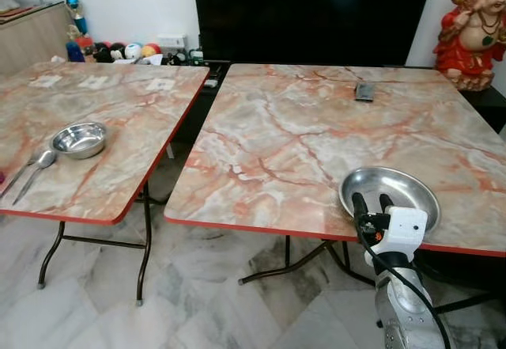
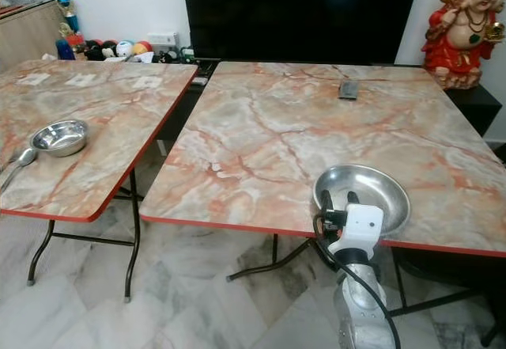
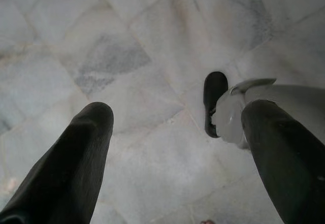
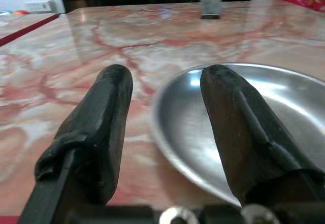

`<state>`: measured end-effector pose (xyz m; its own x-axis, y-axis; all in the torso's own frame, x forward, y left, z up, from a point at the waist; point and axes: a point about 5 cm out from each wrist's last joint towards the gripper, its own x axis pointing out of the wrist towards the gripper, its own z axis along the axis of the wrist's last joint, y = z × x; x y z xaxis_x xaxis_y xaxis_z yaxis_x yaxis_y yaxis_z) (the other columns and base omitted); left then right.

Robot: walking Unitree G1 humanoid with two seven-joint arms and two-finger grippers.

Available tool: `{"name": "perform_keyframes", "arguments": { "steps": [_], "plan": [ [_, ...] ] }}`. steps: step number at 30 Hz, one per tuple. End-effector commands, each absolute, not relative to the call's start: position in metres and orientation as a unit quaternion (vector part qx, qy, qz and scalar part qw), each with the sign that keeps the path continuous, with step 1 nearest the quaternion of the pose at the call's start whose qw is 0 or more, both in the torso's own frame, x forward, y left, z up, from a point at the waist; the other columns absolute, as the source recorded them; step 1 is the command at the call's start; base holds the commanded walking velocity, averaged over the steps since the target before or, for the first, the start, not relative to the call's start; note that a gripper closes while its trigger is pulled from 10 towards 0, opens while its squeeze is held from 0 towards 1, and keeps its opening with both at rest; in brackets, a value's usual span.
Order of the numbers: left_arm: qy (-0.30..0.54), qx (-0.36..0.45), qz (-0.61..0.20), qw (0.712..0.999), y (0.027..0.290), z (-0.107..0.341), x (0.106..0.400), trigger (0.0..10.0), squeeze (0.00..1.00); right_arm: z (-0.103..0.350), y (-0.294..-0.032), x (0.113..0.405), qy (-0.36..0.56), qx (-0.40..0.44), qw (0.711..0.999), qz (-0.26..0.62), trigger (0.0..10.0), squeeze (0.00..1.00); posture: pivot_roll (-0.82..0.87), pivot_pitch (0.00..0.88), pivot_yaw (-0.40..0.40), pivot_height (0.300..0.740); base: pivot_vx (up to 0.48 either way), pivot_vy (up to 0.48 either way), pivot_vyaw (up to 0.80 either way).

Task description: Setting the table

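A shallow steel plate (image 1: 389, 195) lies near the front edge of the right marble-pattern table (image 1: 300, 143). My right gripper (image 1: 371, 201) is open at the plate's near-left rim. In the right wrist view one finger (image 4: 101, 117) is over the tabletop and the other over the plate (image 4: 284, 107), with the rim between them. On the left table (image 1: 118, 111) sit a steel bowl (image 1: 79, 139) and a spoon and a fork by its front-left edge. My left gripper (image 3: 177, 112) hangs open over the floor.
A small dark remote-like object (image 1: 364, 91) lies at the far side of the right table. A red statue (image 1: 474, 28) stands at the back right beside a large black screen (image 1: 316, 9). A gap of marble floor (image 1: 182, 151) separates the tables. My foot (image 3: 216, 102) is below the left gripper.
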<state>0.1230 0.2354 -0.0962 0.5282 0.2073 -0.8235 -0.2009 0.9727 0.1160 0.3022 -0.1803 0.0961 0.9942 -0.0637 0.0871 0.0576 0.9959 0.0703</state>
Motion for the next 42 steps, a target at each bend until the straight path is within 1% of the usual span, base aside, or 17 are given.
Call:
{"name": "perform_keyframes", "arguments": {
  "steps": [1,16,30,42],
  "plan": [
    [0.479,0.009,0.122,0.869,0.241,-0.097,0.117,10.0,0.00,0.100,-0.172,0.306,-0.049,0.041,0.998,-0.020,10.0,0.00,0.00,0.039,0.026,0.740,0.000,0.480,0.00],
    [0.480,0.007,0.122,0.869,0.240,-0.097,0.118,10.0,0.00,0.100,-0.163,0.309,-0.044,0.040,0.998,-0.011,10.0,0.00,0.01,0.037,0.023,0.740,0.000,0.480,0.00],
    [0.480,0.004,0.122,0.869,0.239,-0.097,0.118,10.0,0.00,0.101,-0.160,0.313,-0.040,0.040,0.998,-0.005,10.0,0.00,0.01,0.035,0.012,0.740,0.000,0.480,0.00],
    [0.481,0.008,0.119,0.869,0.238,-0.097,0.118,10.0,0.00,0.100,-0.152,0.317,-0.037,0.039,0.999,0.010,10.0,0.00,0.02,0.000,0.006,0.740,0.000,0.473,0.00]
  ]
}}
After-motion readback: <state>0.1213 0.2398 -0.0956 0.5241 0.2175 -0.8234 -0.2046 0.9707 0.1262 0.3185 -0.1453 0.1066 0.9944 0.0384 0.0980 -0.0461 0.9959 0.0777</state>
